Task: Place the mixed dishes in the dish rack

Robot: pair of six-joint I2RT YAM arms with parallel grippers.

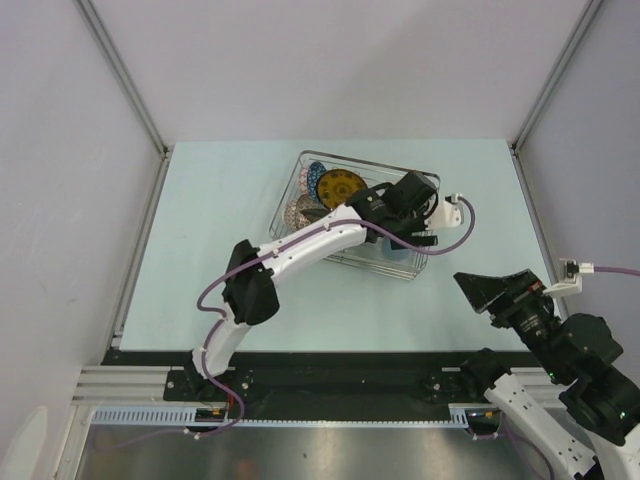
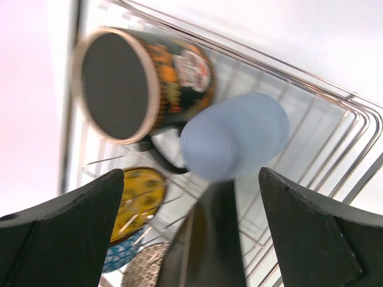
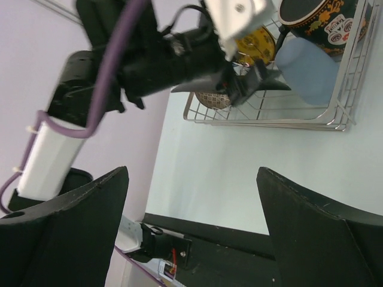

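The dish rack [image 1: 370, 165] stands at the table's middle back. My left gripper [image 1: 412, 232] reaches into its right end, open and holding nothing. In the left wrist view its fingers [image 2: 66, 239] straddle, without touching, the dark square plate [image 2: 209, 239], which stands on edge. Beyond lie the light-blue cup [image 2: 236, 143] and the black mug [image 2: 149, 84] on its side. The yellow plate [image 2: 139, 200], blue bowl [image 2: 119, 257] and pinkish bowl [image 2: 146, 269] stand at the rack's [image 2: 311, 79] left. My right gripper [image 1: 492, 285] hangs open and empty over the table's right front.
The right wrist view shows the left arm [image 3: 149, 60] over the rack [image 3: 263, 122], with the mug [image 3: 317, 18], cup [image 3: 308, 69] and yellow plate [image 3: 254, 42] inside. Grey walls close the table's sides. A black rail [image 1: 330, 380] runs along the near edge.
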